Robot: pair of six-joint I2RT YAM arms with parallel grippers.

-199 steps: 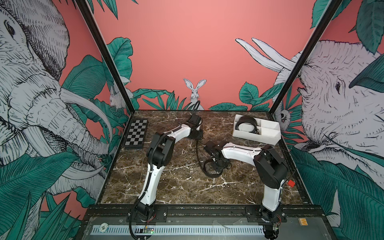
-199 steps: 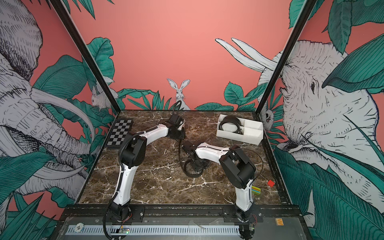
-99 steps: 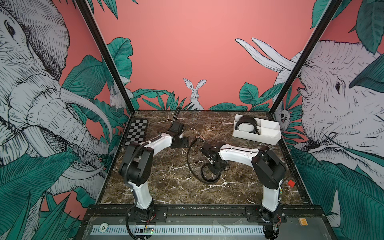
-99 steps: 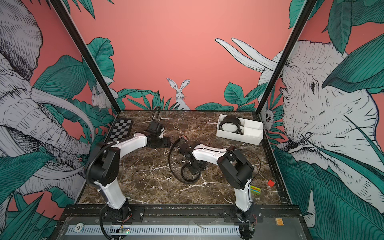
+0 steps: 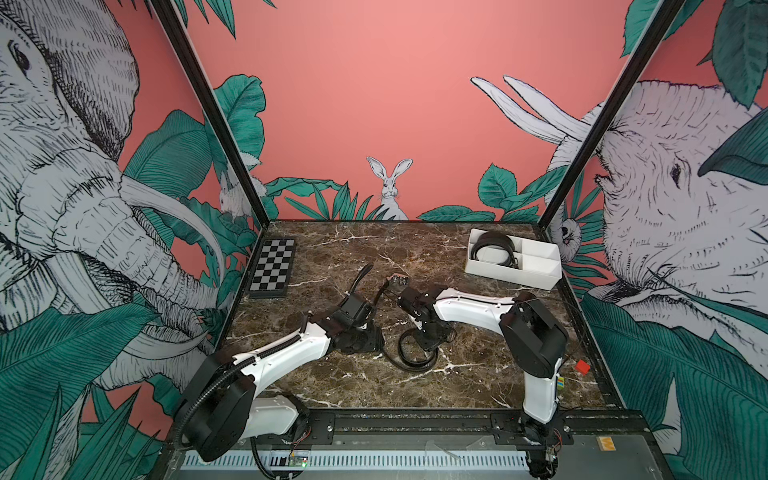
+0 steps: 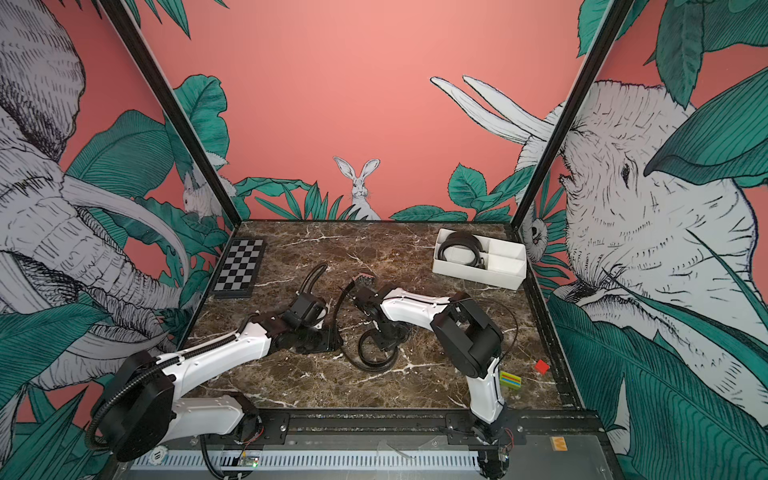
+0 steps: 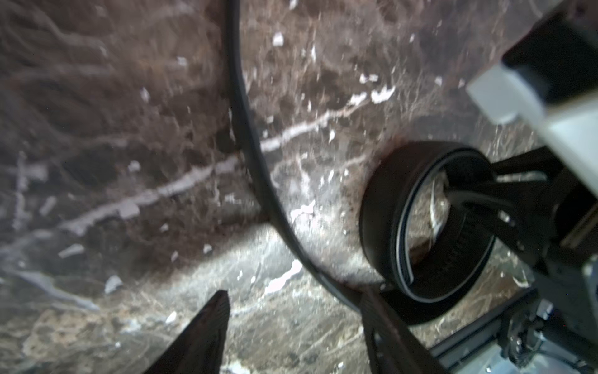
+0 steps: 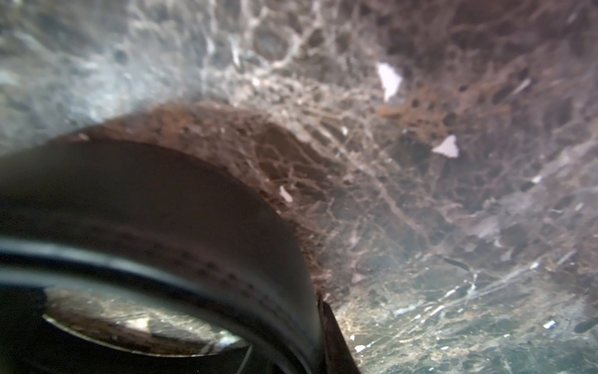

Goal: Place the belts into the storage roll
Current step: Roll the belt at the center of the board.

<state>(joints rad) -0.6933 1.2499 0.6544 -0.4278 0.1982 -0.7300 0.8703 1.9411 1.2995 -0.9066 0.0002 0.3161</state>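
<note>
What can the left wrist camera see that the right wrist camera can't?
Only the left wrist view shows the left hand, wide open, the loose tail of the belt curving across the table, and the right hand reaching into the coil. Only the right wrist view shows the row of little holes in the strap, very close up. Both show the coiled belt sitting on the marble table.

Black belt [image 5: 415, 366]; white storage roll [image 5: 511, 277]; brown veined table [image 5: 457, 388]; checkered board [image 5: 272, 266].
</note>
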